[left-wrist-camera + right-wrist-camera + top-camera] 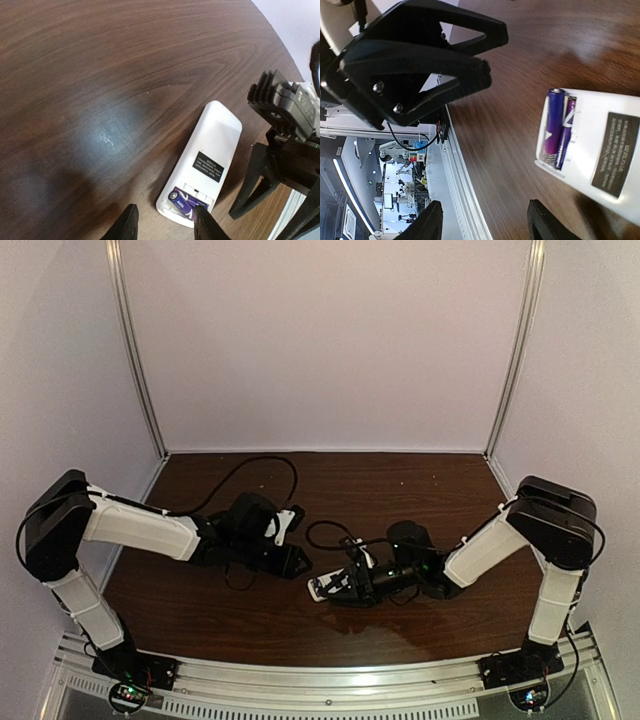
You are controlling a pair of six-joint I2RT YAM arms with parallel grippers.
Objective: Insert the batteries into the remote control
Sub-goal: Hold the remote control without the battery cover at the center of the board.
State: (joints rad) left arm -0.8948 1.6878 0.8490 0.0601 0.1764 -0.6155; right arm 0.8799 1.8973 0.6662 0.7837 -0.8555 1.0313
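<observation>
Two purple batteries [555, 125] lie side by side inside the white remote control [585, 145], its back facing up.

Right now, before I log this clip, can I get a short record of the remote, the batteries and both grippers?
remote control: flat on the table, label side up, battery recess uncovered
batteries: two, side by side in the recess
left gripper: open, near the remote's battery end, holding nothing
right gripper: open, beside the remote, holding nothing
</observation>
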